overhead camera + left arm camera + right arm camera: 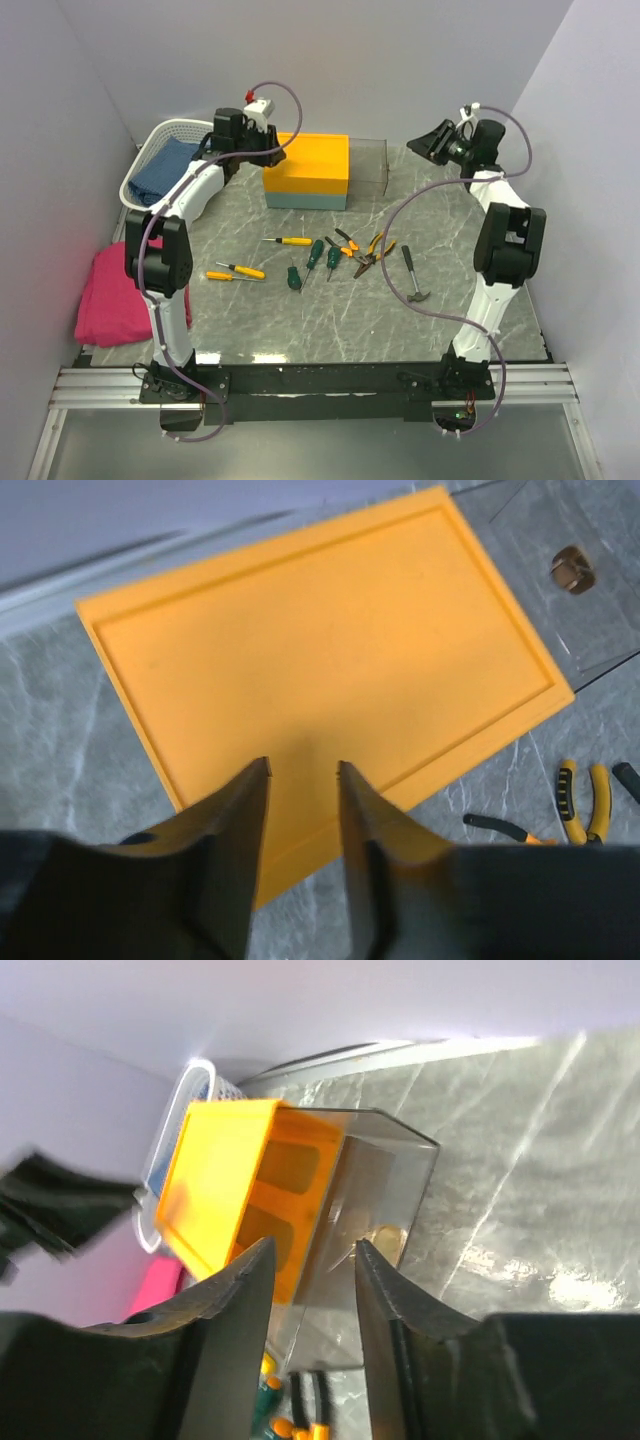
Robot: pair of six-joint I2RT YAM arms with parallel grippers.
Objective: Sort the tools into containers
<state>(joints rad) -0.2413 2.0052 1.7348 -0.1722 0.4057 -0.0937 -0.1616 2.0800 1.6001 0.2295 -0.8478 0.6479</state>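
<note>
Three yellow-handled screwdrivers point(287, 241), three green-handled screwdrivers point(315, 253), two orange-handled pliers point(375, 250) and one black-handled hammer point(413, 275) lie loose mid-bench point(330, 310). Behind them stand one yellow-topped box point(307, 165) and one white basket point(145, 155). The left fingers point(245, 810), over the box, and the right fingers point(245, 1290) stand apart, empty.

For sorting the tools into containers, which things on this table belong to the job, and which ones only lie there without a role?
Belong to the job:
yellow-handled screwdrivers, green-handled screwdrivers, pliers, hammer, orange-topped box, white basket.

Just lying about:
pink cloth on the left, blue cloth inside the basket.
</note>
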